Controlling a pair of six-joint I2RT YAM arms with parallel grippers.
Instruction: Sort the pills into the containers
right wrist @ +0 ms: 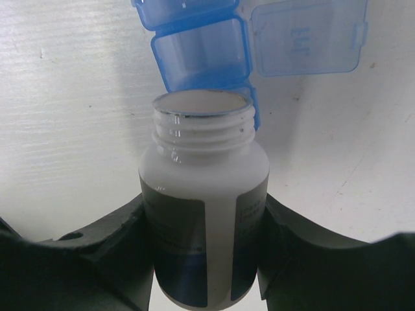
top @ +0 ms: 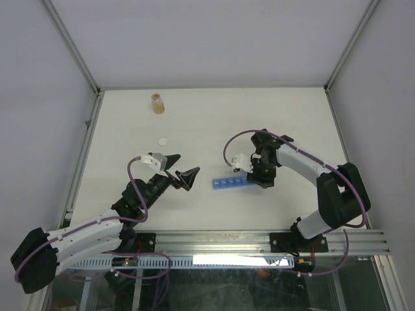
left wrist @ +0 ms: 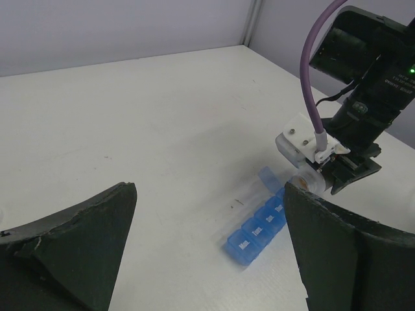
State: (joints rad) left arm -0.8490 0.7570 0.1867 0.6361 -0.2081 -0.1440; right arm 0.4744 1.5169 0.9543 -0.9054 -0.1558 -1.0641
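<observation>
Blue containers (right wrist: 201,55) just beyond bottle (right wrist: 204,188) in right fingers (right wrist: 84,259)

No writing here can be read for certain. In the left wrist view the closed lids of the containers (left wrist: 256,233) each carry a short white marking, too small to make out. In the right wrist view the open lid (right wrist: 305,35) shows raised letters that stay illegible. The white bottle (right wrist: 204,194) wears a label with a dark panel and fine, blurred print, and the black housing (left wrist: 394,83) of the right arm bears tiny white lettering beside a green light (left wrist: 411,70), also unreadable.
</observation>
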